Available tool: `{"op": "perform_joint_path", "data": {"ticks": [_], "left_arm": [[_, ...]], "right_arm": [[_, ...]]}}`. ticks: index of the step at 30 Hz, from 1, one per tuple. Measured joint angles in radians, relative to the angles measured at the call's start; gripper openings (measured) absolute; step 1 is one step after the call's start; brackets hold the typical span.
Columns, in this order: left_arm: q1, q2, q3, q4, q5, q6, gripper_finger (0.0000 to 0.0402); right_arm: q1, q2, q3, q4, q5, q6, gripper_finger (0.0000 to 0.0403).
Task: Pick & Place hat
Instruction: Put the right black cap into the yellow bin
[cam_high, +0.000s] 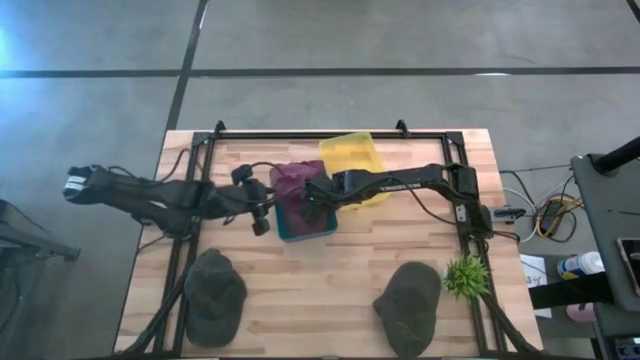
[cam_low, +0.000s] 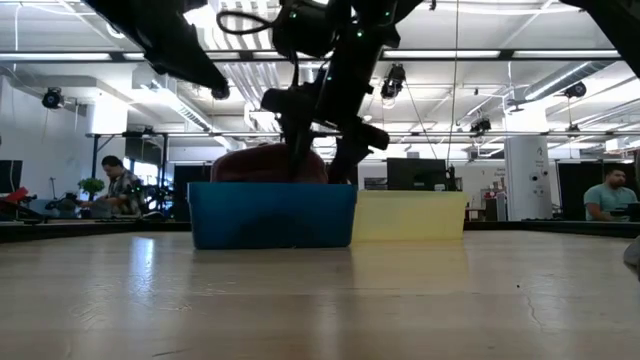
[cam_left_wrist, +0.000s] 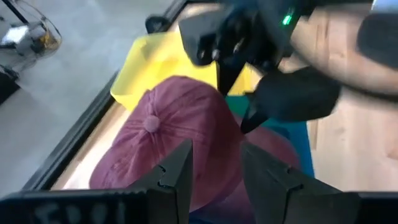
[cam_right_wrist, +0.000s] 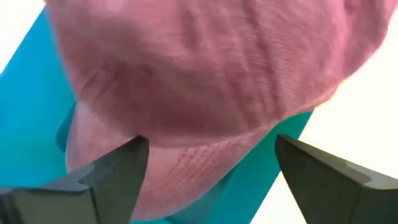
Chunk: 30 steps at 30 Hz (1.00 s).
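Observation:
A maroon cap (cam_high: 293, 180) lies in a blue bin (cam_high: 305, 230) at the table's middle, its crown rising above the bin's rim in the low view (cam_low: 265, 162). My right gripper (cam_high: 312, 208) is open over the bin and points down. Its two fingers stand wide apart on either side of the cap's brim end (cam_right_wrist: 205, 155). My left gripper (cam_high: 262, 215) is open at the bin's left side, a little above the cap's crown (cam_left_wrist: 180, 130), and touches nothing. My right gripper comes at the cap from above with its fingers (cam_left_wrist: 249, 118) on either side of the brim end. I cannot tell whether the fingertips touch the cloth. The cap lies in the bin.
A yellow bin (cam_high: 352, 155) stands against the blue bin's far right side. Two dark green caps (cam_high: 213, 295) (cam_high: 408, 305) lie near the table's near edge, left and right. A small green plant (cam_high: 464, 275) stands at the near right. A black frame runs around the table's edges.

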Motion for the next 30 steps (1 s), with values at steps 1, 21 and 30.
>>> {"op": "perform_joint_path", "data": {"ticks": [1, 21, 30], "left_arm": [[0.015, 0.014, 0.000, 0.003, 0.013, 0.008, 0.0126], [0.202, 0.034, -0.102, -0.051, 0.038, 0.033, 0.0126], [0.270, 0.039, -0.214, 0.224, 0.211, 0.094, 0.0126]], "right_arm": [[0.003, -0.003, 0.000, -0.002, -0.001, -0.029, 0.0351], [-0.072, -0.061, -0.032, 0.075, 0.077, -0.492, 0.0363], [-0.105, 0.016, -0.050, 0.173, -0.123, -0.663, 0.0363]]}}
